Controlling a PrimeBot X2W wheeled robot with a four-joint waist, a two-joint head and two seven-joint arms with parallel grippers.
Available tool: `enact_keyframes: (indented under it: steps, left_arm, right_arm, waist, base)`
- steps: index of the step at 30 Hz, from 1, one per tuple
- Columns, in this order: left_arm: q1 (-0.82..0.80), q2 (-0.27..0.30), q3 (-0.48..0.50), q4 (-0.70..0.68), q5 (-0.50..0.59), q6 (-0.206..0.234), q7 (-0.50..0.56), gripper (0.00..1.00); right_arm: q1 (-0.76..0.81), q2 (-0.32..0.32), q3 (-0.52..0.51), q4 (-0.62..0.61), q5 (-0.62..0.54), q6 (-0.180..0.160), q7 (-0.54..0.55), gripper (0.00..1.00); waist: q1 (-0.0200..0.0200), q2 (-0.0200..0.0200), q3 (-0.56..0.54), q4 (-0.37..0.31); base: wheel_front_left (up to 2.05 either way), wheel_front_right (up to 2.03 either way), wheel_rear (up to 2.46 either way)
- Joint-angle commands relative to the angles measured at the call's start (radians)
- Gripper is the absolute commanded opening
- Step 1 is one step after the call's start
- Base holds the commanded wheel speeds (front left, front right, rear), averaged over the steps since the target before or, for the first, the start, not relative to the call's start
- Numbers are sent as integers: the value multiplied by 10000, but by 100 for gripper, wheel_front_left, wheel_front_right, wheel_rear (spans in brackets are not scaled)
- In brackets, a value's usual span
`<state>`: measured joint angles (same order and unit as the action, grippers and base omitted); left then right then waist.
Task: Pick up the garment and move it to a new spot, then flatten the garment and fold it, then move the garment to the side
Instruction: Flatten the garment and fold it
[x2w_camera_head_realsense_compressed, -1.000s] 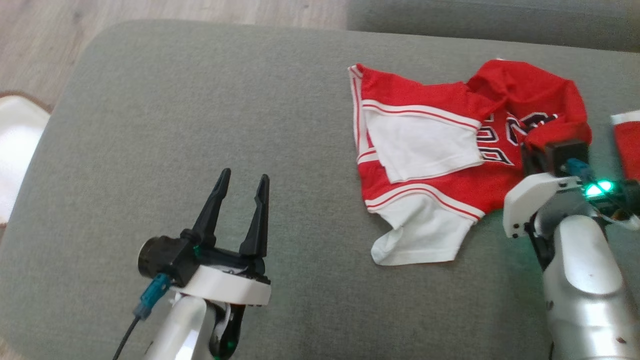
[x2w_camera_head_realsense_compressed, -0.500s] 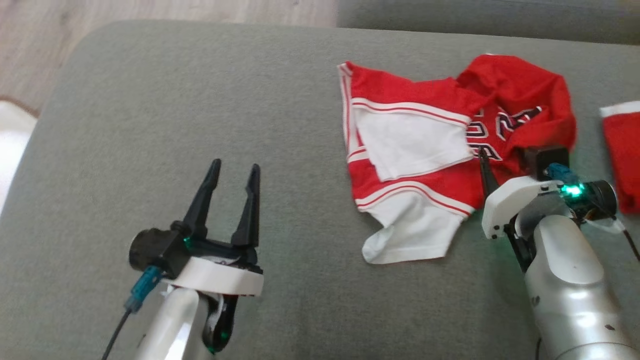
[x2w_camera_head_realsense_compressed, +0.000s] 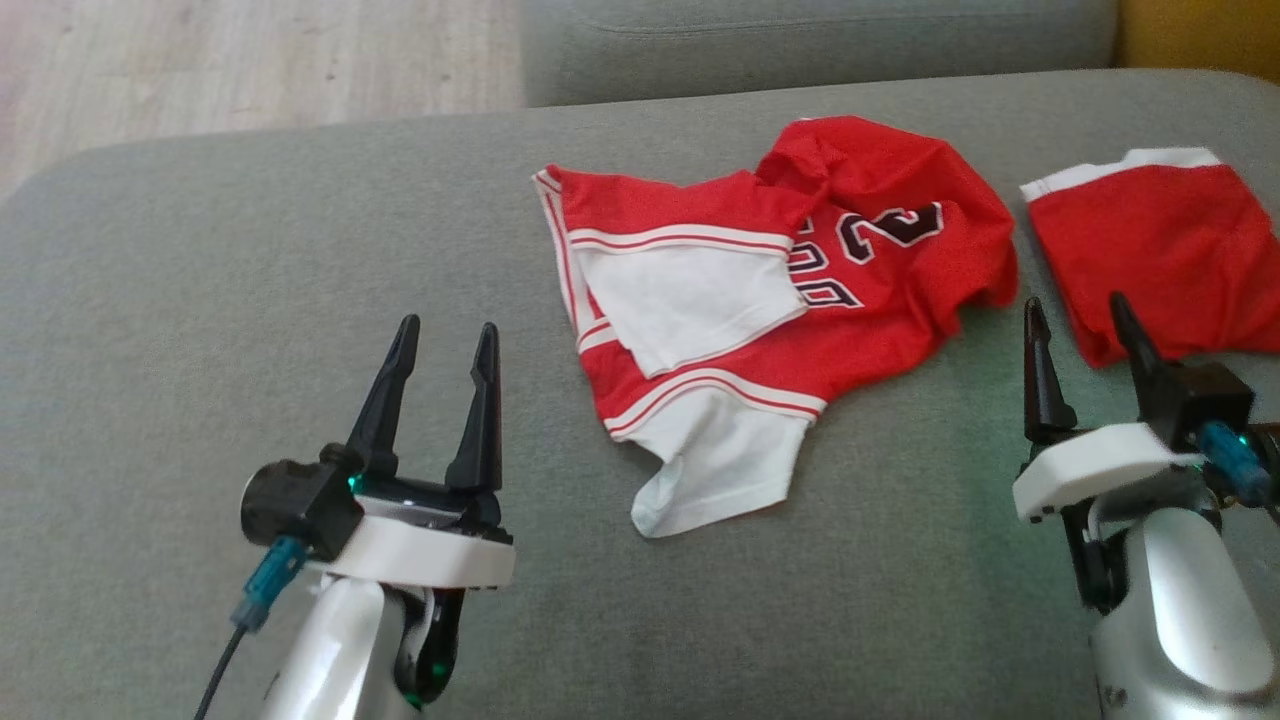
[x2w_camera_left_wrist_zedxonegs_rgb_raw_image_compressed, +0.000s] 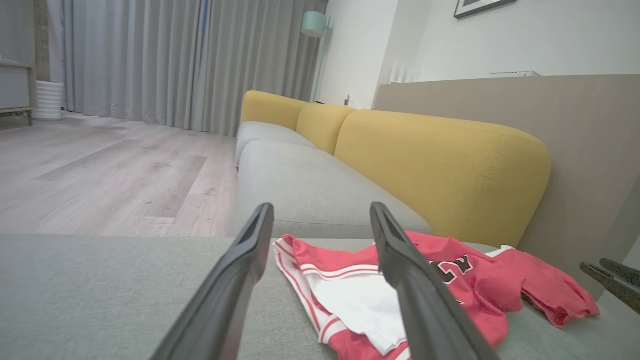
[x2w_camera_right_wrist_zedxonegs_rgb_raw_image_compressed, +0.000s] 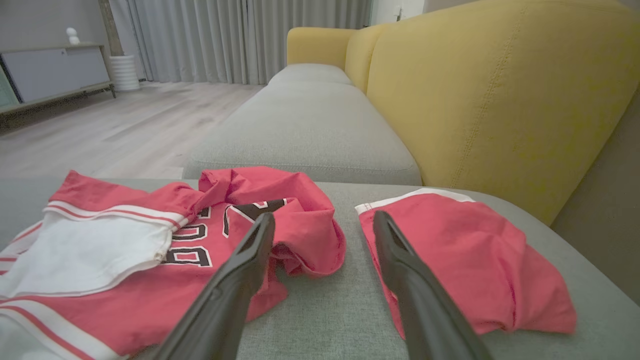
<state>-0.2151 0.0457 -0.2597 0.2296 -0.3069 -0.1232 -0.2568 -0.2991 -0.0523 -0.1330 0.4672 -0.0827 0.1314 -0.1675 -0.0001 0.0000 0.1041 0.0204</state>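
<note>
Red on grey: found the jersey (x2w_camera_head_realsense_compressed: 860, 320) lying crumpled on the sofa seat (x2w_camera_head_realsense_compressed: 250, 300), toward its far side, with one white side panel folded over the front and another trailing toward the near edge. Read a black "2" and part of the lettering on the chest; could not make out the rest under the folds. Saw the left gripper (x2w_camera_head_realsense_compressed: 448, 325) well apart from the jersey, off to its left, fingers spread and holding nothing. Saw the right gripper (x2w_camera_head_realsense_compressed: 1073, 302) near the jersey's right edge but clear of it, fingers likewise spread and empty, pointing at the strip of seat between the jersey and a second red cloth (x2w_camera_head_realsense_compressed: 1160, 250) with a white hem. Noted a yellow backrest (x2w_camera_right_wrist_zedxonegs_rgb_raw_image_compressed: 500, 100) behind the seat.
</note>
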Motion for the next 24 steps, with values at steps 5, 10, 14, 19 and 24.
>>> enact_keyframes:
  steps: [5, 10, 14, 19, 24]
  left_arm:
    - [-319, 45, 235, -242, -73, 82, -49, 100]
    - [-459, 45, 53, 230, -134, 212, -49, 100]
    - [-738, 45, -409, 1409, -182, 412, -44, 100]
    - [-1281, 45, -1020, 2765, -461, 571, 329, 100]
    - [-1752, 45, -1541, 3621, -1240, 575, 796, 100]
  right_arm:
    - [563, 20, 690, -1797, 663, -7, -248, 100]
    - [755, 20, 850, -2262, 875, -7, -252, 100]
    - [811, 20, 887, -2479, 957, -7, -221, 100]
    - [831, 20, 1038, -2543, 1050, -7, -196, 100]
    - [771, 20, 1232, -2548, 1152, -7, -214, 100]
  waist:
    - [1, 0, 67, -378]
    - [1, 0, 120, -476]
    - [1, 0, 199, -545]
    - [1, 0, 354, -653]
    - [1, 0, 492, -878]
  base:
    - [0, 0, 0]
    - [0, 0, 0]
    - [0, 0, 0]
    - [0, 0, 0]
    - [0, 0, 0]
